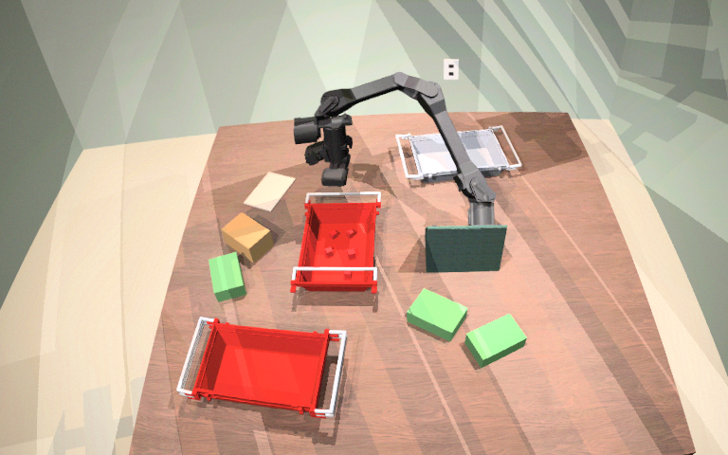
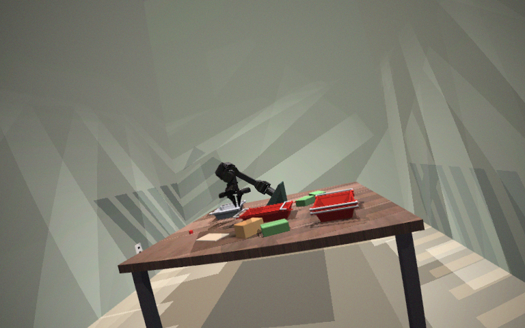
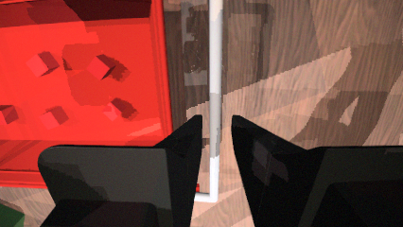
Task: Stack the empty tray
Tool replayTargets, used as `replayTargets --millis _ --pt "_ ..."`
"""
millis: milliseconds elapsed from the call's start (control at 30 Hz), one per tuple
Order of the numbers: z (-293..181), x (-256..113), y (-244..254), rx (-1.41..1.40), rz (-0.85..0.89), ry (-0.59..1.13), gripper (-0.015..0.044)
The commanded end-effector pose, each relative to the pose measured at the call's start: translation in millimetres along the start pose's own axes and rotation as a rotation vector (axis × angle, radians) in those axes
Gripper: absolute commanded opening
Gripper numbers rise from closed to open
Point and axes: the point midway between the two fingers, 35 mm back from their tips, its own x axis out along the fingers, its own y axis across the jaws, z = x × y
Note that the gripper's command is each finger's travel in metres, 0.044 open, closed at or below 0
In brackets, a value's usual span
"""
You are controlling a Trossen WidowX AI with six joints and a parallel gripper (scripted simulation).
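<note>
The loaded red tray (image 1: 309, 230) (image 2: 265, 214) (image 3: 163, 85) holds several small red blocks (image 1: 351, 254) (image 3: 100, 67). Its near white bar (image 1: 334, 270) (image 2: 284, 205) lies in across the top. Its far bar (image 1: 342, 194) (image 3: 215, 57) stands out past the far end. The empty red tray (image 1: 278, 334) (image 2: 336, 213) stands at the front left, both its bars out over its ends. My gripper (image 2: 237, 205) (image 3: 217, 122) points down over the far bar, open by a narrow gap and gripping nothing. The bar runs between the fingertips in the wrist view; in the top view the fingertips are hidden.
A white tray (image 1: 486, 147) (image 2: 226, 213) stands at the back right. A dark green board (image 1: 464, 247) (image 2: 281, 195) stands upright right of the loaded tray. Green blocks (image 1: 437, 314) (image 1: 496, 339) (image 1: 227, 276), an orange block (image 1: 246, 236) and a pale plate (image 1: 269, 191) lie around. A red cube (image 2: 191, 231) lies on the table.
</note>
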Motion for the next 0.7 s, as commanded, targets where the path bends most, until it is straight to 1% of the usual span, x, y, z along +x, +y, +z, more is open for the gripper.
replayTargets --millis 0,167,567,667 --pt "-4 3 -2 -0.023 -0.008 0.011 0.0084" --pt "-4 13 -2 -0.023 -0.007 0.011 0.0084" --pt "-5 60 -3 -0.023 -0.01 0.01 0.0084" --pt "-5 63 -3 -0.023 -0.01 0.01 0.0084"
